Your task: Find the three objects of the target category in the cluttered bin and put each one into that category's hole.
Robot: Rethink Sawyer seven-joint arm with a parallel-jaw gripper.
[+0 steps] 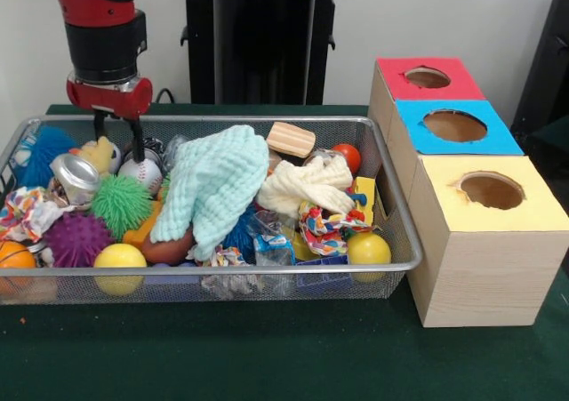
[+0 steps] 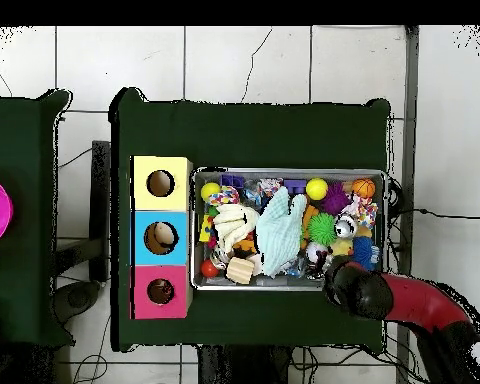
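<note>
Bin: the silver mesh bin [image 1: 396, 268] sits on the green tabletop [image 1: 267, 356], heaped to the rim.
Plush: a small pale yellow soft toy [image 1: 98, 155] lies by the far rim at the crowded end; whether it's an animal, hard to tell.
Tool: the tool [image 1: 117, 141] hangs just beside it, over a baseball [image 1: 142, 173], two dark fingers [image 1: 137, 140] parted, nothing between them.
Clutter: a mint knitted cloth [image 1: 213, 188] covers the middle.
Hole: the red-surrounded hole [image 1: 428, 77] tops the farthest box, well apart from the tool.
Room: bare tabletop lies in front of the bin.
</note>
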